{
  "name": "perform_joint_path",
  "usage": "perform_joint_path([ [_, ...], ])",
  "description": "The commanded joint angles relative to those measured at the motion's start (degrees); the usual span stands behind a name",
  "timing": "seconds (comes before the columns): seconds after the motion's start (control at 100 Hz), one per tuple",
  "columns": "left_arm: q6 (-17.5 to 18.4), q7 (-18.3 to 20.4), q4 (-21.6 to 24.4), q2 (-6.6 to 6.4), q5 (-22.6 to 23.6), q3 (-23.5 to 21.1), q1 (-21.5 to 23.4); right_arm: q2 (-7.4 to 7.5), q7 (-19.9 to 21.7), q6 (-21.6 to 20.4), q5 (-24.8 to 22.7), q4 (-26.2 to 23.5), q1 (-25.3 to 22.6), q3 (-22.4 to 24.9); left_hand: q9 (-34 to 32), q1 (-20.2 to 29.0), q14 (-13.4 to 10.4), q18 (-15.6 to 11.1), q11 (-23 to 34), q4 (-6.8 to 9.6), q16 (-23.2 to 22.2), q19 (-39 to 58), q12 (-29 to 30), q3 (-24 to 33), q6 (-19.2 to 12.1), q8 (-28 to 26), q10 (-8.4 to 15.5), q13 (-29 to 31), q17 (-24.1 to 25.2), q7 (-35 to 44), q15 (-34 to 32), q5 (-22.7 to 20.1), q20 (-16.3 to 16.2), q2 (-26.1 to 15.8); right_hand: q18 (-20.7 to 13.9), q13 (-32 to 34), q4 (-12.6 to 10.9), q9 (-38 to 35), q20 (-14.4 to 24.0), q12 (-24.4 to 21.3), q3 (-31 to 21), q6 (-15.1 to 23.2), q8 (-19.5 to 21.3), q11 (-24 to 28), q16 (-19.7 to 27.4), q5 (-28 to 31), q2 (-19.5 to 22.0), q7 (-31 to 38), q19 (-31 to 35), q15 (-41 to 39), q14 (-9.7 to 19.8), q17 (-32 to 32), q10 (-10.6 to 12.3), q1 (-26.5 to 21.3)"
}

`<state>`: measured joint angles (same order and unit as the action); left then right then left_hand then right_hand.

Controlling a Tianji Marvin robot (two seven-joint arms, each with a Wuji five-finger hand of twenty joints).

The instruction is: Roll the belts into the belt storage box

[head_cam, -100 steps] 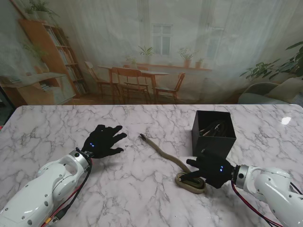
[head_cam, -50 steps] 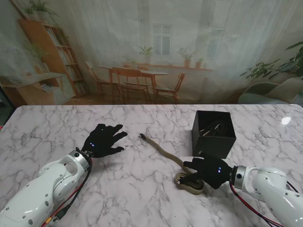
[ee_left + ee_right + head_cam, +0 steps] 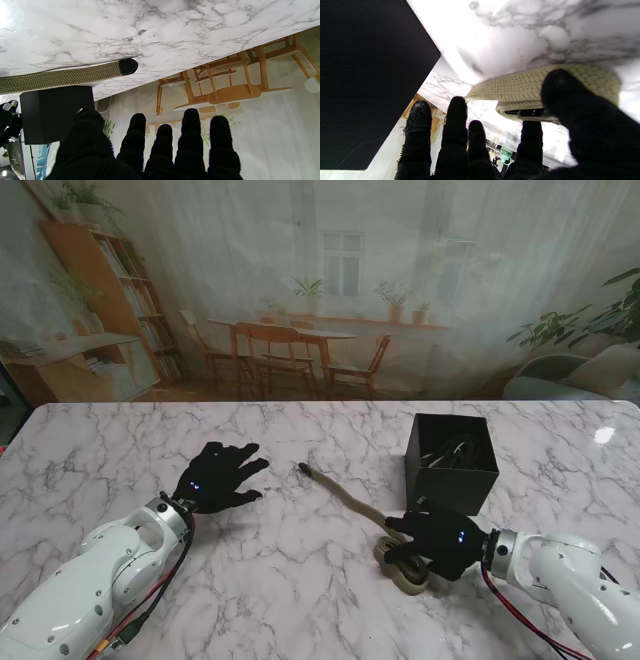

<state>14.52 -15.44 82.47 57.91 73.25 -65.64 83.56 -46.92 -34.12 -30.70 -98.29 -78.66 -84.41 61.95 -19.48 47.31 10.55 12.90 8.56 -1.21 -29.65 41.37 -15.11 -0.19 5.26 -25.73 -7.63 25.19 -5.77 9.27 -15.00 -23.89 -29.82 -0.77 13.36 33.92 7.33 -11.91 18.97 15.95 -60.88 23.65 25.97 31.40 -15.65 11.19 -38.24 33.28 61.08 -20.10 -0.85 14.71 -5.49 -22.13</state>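
A woven khaki belt point(image 3: 345, 498) with a black tip lies across the middle of the table. Its near end is wound into a small coil point(image 3: 400, 568). My right hand point(image 3: 440, 542) rests on that coil. In the right wrist view the thumb point(image 3: 570, 100) presses the coil's outer wrap point(image 3: 520, 86) and the forefinger point(image 3: 532, 130) reaches inside it. The black belt storage box point(image 3: 450, 465) stands just beyond this hand, with dark rolled belts inside. My left hand point(image 3: 215, 478) is held open above the marble, left of the belt's tip point(image 3: 128, 66), holding nothing.
The white marble table point(image 3: 300, 580) ends at a far edge against a printed backdrop of a dining room. The box's black wall point(image 3: 370, 75) stands close beside my right fingers. The box point(image 3: 56, 112) also shows in the left wrist view.
My right hand has shifted slightly left and the coil has tightened. The belt's straight tail has been drawn a little toward the coil. The left hand has not moved.
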Motion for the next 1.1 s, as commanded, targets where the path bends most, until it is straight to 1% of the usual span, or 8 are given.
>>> perform_joint_path([
  [0.0,-0.04,0.94,0.1,0.16,-0.03,0.08,0.0,-0.69,0.16,0.29,0.18,1.26,-0.6,-0.62,-0.89,-0.05,-0.07,-0.18,0.71,0.17,-0.49,1.5,-0.61,-1.59,1.37,0.57,-1.12,1.17,0.26,-0.36,-1.05,1.65,-0.85,-3.01,1.13,-0.62,1.41,-1.07,-0.58,0.81,2.24,3.59,6.25,2.18,0.93,8.88,-0.99,12.5,0.24,0.24,-1.09,-0.75,-1.46,2.58],
  [0.12,-0.07,0.98,0.13,0.16,-0.04,0.05,0.02,-1.36,0.24,0.68,1.9,1.55,-0.88,-0.92,-0.91,-0.05,-0.09,-0.18,0.71,0.17,-0.49,1.5,-0.62,-1.61,1.43,0.55,-1.09,1.19,0.28,-0.31,-1.06,1.55,-0.83,-2.99,2.06,-0.12,1.61,-4.12,-0.47,1.87,5.2,5.31,9.09,4.35,0.56,14.73,0.48,18.25,0.44,-0.51,-1.44,-1.0,-1.94,4.19],
  [0.22,-0.12,0.96,0.14,0.18,-0.07,0.01,0.05,-2.07,0.17,0.8,3.64,1.61,-1.43,-0.68,-0.89,-0.08,-0.09,-0.14,0.71,0.17,-0.51,1.5,-0.62,-1.62,1.44,0.54,-1.14,1.22,0.31,-0.3,-1.08,1.53,-0.82,-2.95,2.82,0.58,8.03,-8.28,-0.46,2.62,10.59,6.77,2.23,5.35,0.35,19.49,1.88,23.65,0.48,-0.99,-2.2,-1.15,-1.29,2.79],
  [0.53,-0.17,1.38,0.26,0.17,-0.1,0.05,0.05,-3.98,3.68,-0.07,8.08,1.1,-3.59,1.39,-0.89,-0.12,-0.02,-0.17,0.66,0.15,-0.5,1.52,-0.61,-1.63,1.25,0.41,-1.16,1.15,0.28,0.04,-1.03,0.84,-0.8,-2.95,6.25,1.9,7.83,-8.48,-2.2,0.69,11.51,1.02,-7.29,-0.21,5.79,25.37,1.67,27.34,-2.03,8.6,-13.82,1.7,-3.7,2.27],
  [0.73,-0.16,1.54,0.34,0.16,-0.07,0.05,0.07,-5.79,9.28,-1.18,12.51,-0.08,-5.74,3.96,-0.88,-0.04,0.02,-0.11,0.6,0.17,-0.48,1.51,-0.59,-1.56,1.2,0.38,-1.22,1.17,0.3,0.1,-1.02,0.74,-0.78,-2.95,9.5,1.29,5.35,-4.24,-4.98,-0.03,10.35,-5.21,-4.72,-1.79,8.89,25.88,-0.07,31.65,-5.49,13.99,-18.21,3.39,-6.13,3.67],
  [0.83,-0.17,1.59,0.36,0.15,-0.05,0.06,0.08,-6.0,9.76,-1.06,13.13,-0.06,-5.91,4.04,-0.88,-0.07,0.08,-0.08,0.57,0.16,-0.47,1.48,-0.58,-1.57,1.17,0.36,-1.15,1.12,0.32,0.12,-0.99,0.68,-0.76,-2.97,9.72,2.57,3.62,-3.53,-5.66,0.27,9.3,-7.07,-1.75,-0.81,8.95,24.27,-0.36,35.42,-5.69,13.92,-16.9,4.46,-6.26,4.27],
  [0.99,-0.16,1.6,0.34,0.15,-0.05,0.11,0.05,-5.33,6.69,-1.05,11.67,0.71,-4.94,2.65,-0.89,-0.16,0.04,-0.11,0.54,0.14,-0.46,1.44,-0.58,-1.64,1.13,0.34,-1.15,1.09,0.32,0.14,-0.98,0.64,-0.74,-2.95,4.05,4.81,3.65,-5.17,-3.68,1.55,7.71,-7.24,-3.28,2.75,3.13,22.31,-0.1,33.47,-0.81,4.41,-4.81,6.53,-4.96,3.61],
  [1.09,-0.17,1.61,0.37,0.15,-0.04,0.1,0.06,-4.97,5.42,-1.24,10.78,0.8,-4.66,2.11,-0.94,-0.17,0.01,-0.1,0.55,0.14,-0.46,1.44,-0.59,-1.63,1.12,0.33,-1.12,1.11,0.32,0.16,-0.99,0.58,-0.74,-2.95,1.71,5.8,7.49,-8.66,-1.66,2.27,7.04,-5.15,-8.63,4.1,1.24,22.86,0.42,35.23,1.58,1.01,-2.99,6.62,-3.36,2.1],
])
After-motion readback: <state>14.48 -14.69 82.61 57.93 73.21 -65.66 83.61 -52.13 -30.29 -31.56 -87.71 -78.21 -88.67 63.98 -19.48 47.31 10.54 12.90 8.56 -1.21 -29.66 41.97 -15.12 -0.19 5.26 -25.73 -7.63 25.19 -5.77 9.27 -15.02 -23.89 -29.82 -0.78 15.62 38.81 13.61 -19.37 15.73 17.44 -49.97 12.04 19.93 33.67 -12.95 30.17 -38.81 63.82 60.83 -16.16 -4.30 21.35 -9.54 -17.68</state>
